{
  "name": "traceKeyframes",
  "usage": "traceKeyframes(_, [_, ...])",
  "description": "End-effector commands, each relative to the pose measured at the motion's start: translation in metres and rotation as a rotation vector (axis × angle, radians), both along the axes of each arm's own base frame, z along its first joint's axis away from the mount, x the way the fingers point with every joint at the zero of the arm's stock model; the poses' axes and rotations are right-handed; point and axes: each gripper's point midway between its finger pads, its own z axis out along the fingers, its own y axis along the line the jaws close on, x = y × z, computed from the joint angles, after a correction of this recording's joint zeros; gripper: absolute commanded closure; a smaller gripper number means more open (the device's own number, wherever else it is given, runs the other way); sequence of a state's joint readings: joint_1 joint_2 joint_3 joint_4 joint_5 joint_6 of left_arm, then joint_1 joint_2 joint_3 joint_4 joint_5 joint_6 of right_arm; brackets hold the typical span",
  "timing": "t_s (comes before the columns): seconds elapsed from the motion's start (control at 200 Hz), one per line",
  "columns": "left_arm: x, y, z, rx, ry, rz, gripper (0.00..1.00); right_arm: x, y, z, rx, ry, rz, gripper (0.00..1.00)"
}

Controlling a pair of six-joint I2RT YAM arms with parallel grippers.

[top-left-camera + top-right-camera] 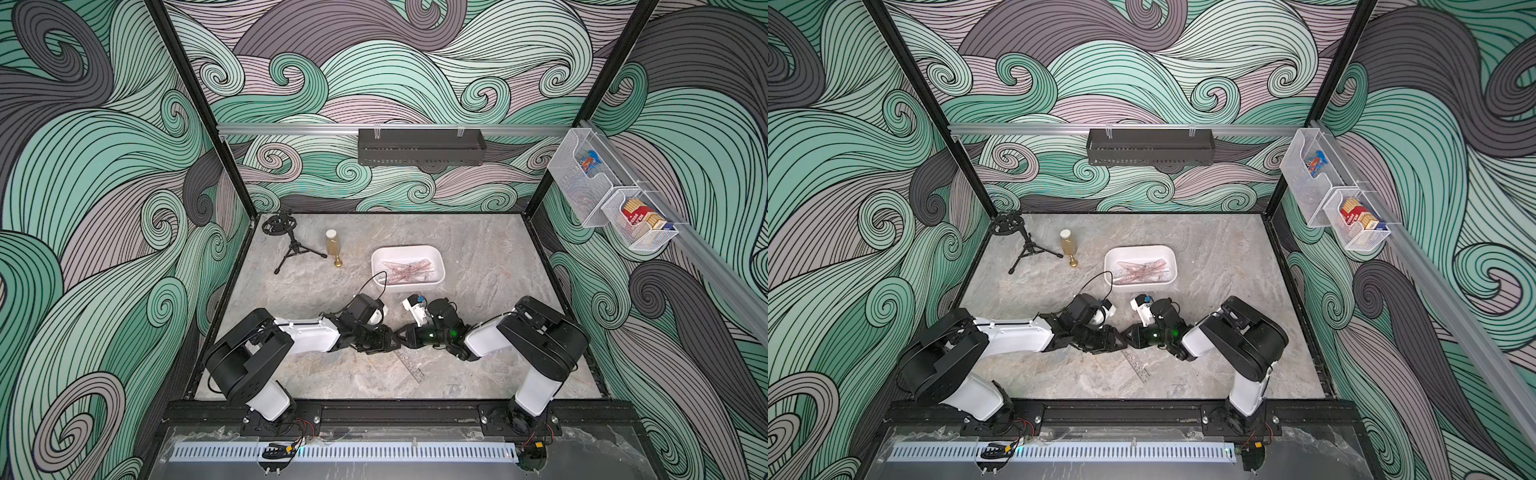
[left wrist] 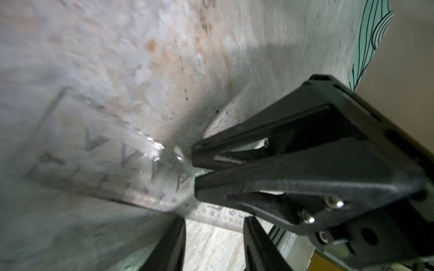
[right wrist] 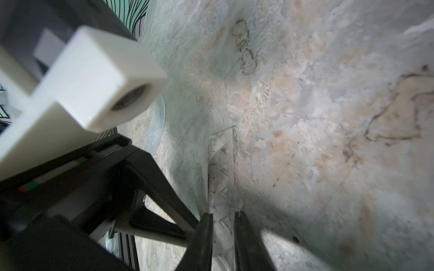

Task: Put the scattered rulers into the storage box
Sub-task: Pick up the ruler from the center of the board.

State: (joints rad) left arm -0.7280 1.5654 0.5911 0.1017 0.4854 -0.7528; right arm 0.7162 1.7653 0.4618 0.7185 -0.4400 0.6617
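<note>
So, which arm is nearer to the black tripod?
Left. The left arm lies on the same side as the tripod; the right arm lies on the opposite side, farther off.

Pinkish rulers [image 1: 409,270] piled in white storage box [image 1: 374,259]; clear straight ruler [image 1: 409,363] outside.

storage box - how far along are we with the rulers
Done: several pinkish rulers lie in the storage box. In hand: the right gripper pinches a clear straight ruler on the table, left gripper open beside it. Left: that ruler, plus a clear protractor nearby.
</note>
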Motion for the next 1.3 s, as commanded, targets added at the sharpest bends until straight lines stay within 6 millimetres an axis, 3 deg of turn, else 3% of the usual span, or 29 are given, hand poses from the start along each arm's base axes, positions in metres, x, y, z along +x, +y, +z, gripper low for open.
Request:
traceKeyframes(0.0, [0.000,0.036,-0.037,0.162,0.039,0.042,0.54,-0.003,-0.014,-0.012,-0.040,0.039,-0.021,0.78])
traceKeyframes(0.44, [0.029,0.024,-0.032,0.116,0.007,0.050,0.54,-0.028,-0.044,-0.002,-0.042,0.024,-0.031,0.72])
traceKeyframes(0.896, [0.058,-0.002,-0.027,0.025,-0.002,0.053,0.58,-0.033,-0.035,-0.018,-0.026,0.072,0.033,0.76])
traceKeyframes(1.116, [0.053,0.014,-0.005,-0.002,-0.014,0.087,0.59,-0.022,-0.038,0.009,0.007,-0.050,0.021,0.82])
traceKeyframes(1.296, [0.025,0.001,0.029,-0.192,-0.020,-0.014,0.75,-0.014,-0.042,0.024,0.049,-0.099,-0.007,0.84])
